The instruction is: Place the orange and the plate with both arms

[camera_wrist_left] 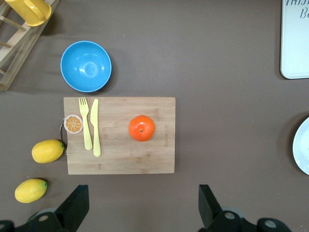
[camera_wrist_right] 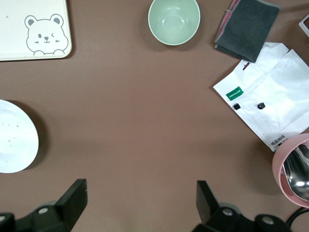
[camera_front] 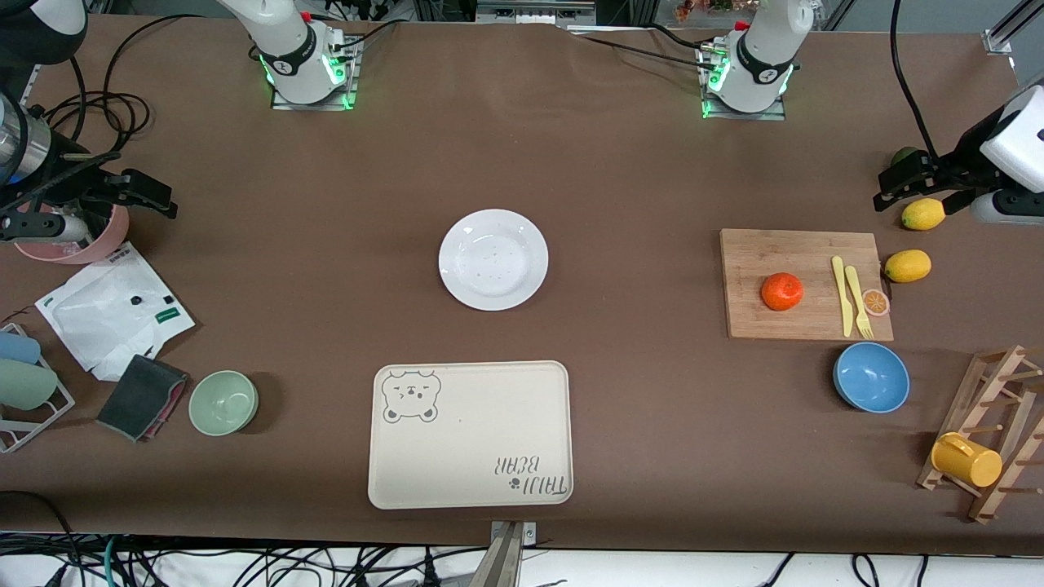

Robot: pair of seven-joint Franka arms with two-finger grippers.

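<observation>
The orange (camera_front: 781, 291) (camera_wrist_left: 142, 128) sits on a wooden cutting board (camera_front: 803, 284) toward the left arm's end of the table. The white plate (camera_front: 493, 259) (camera_wrist_right: 14, 137) lies bare at mid-table. My left gripper (camera_front: 893, 187) (camera_wrist_left: 142, 193) hangs open and holds nothing, over the table beside the board and two lemons. My right gripper (camera_front: 134, 187) (camera_wrist_right: 140, 188) hangs open with nothing in it over the right arm's end, beside a pink cup (camera_front: 77, 236).
A beige bear tray (camera_front: 469, 436) lies nearer the camera than the plate. On the board are a yellow fork and knife (camera_front: 848, 297). A blue bowl (camera_front: 871, 377), lemons (camera_front: 908, 266), a wooden rack (camera_front: 991, 432), a green bowl (camera_front: 223, 402), a cloth (camera_front: 143, 397) and a white bag (camera_front: 114, 310) lie around.
</observation>
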